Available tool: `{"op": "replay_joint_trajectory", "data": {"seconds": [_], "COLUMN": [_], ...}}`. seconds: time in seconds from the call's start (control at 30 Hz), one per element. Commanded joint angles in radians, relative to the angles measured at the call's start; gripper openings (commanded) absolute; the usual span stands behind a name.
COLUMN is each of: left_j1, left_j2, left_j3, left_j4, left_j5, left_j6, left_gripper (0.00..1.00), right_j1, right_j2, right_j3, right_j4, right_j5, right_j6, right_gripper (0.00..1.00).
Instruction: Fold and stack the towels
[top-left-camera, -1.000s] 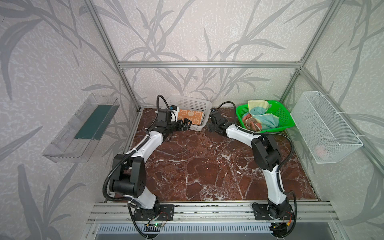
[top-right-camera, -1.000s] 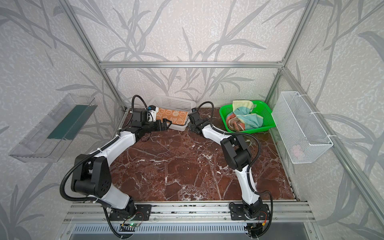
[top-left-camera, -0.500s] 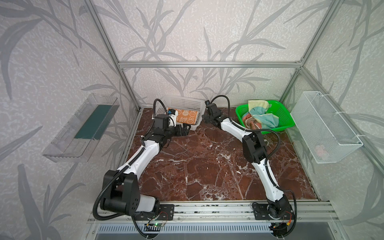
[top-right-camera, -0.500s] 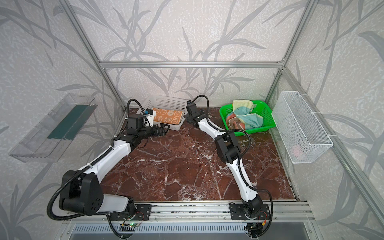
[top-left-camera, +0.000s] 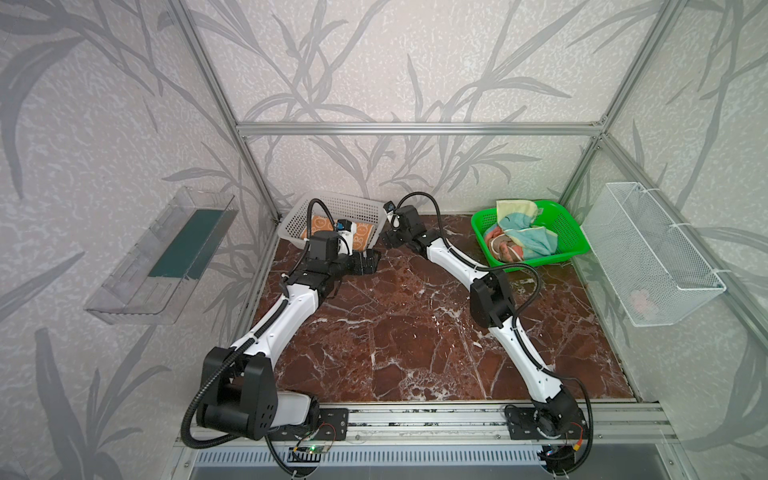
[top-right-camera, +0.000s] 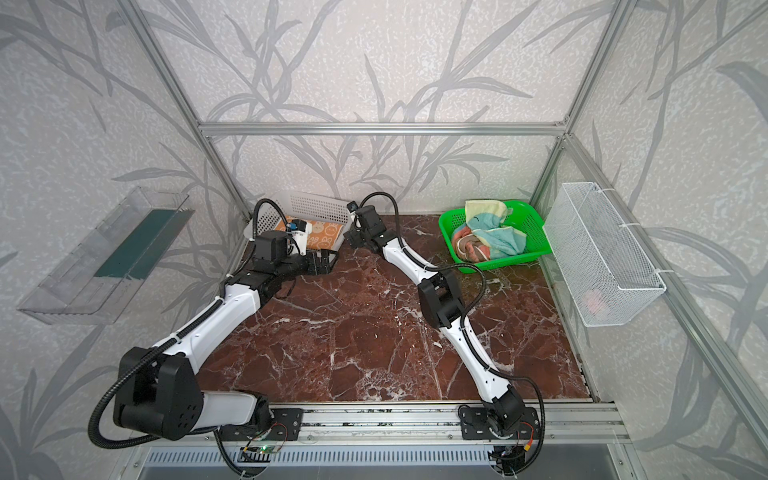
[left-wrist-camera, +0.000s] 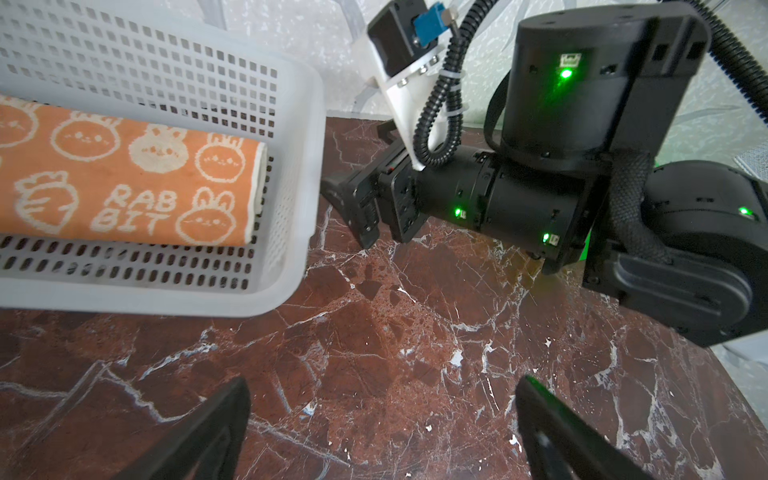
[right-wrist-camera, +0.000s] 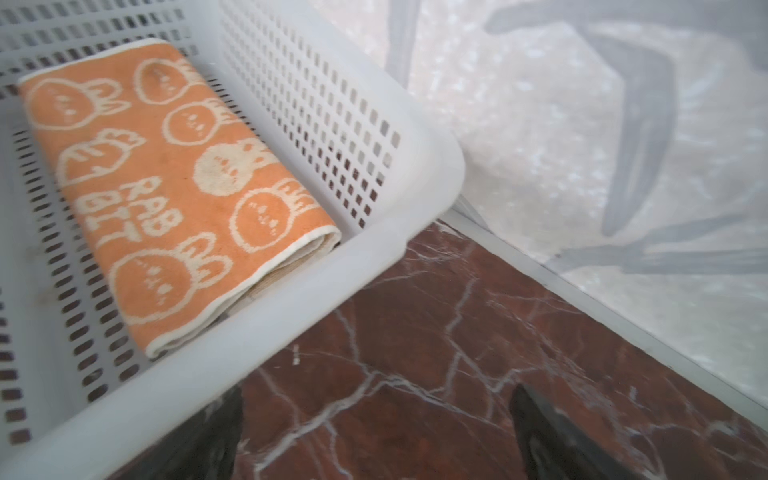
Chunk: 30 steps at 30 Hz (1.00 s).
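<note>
folded orange towel (left-wrist-camera: 124, 174) lies flat in white basket (left-wrist-camera: 303, 124), back left. other towels (top-left-camera: 521, 241) crumpled in green basket (top-left-camera: 575, 232), back right. left gripper (left-wrist-camera: 382, 388) jaws wide, empty, over table (top-left-camera: 415, 332) just beside white basket. right gripper (right-wrist-camera: 378, 390) wide too, empty, close by the white basket's corner.

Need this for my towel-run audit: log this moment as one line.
orange towel: folded, in white basket | other towels: crumpled, in green basket | left hand: open, empty | right hand: open, empty
</note>
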<state>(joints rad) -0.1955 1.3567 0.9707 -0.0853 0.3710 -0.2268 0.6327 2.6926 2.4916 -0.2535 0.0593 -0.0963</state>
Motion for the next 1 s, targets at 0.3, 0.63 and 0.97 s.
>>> {"op": "replay_joint_trajectory", "data": {"seconds": [0.3,0.63,0.97], "left_j1": [-0.042,-0.149,-0.224], "left_j2": [-0.019,-0.012,0.038], "left_j3": [-0.001,-0.036,-0.022], "left_j4": [-0.039,0.042,0.100], "left_j5": [-0.007,-0.041,-0.080], "left_j6": [0.059,0.105,0.125], "left_gripper": [0.99,0.99,0.99], "right_j1": [-0.069,-0.286,-0.475], "right_j2": [-0.248,-0.603,-0.629], "right_j3": [-0.265,-0.651,-0.763], "right_j4": [0.063,0.023,-0.019], "right_j5": [0.168,0.244,0.303], "right_j6": [0.034,0.048,0.091], "right_gripper": [0.99,0.99,0.98]}}
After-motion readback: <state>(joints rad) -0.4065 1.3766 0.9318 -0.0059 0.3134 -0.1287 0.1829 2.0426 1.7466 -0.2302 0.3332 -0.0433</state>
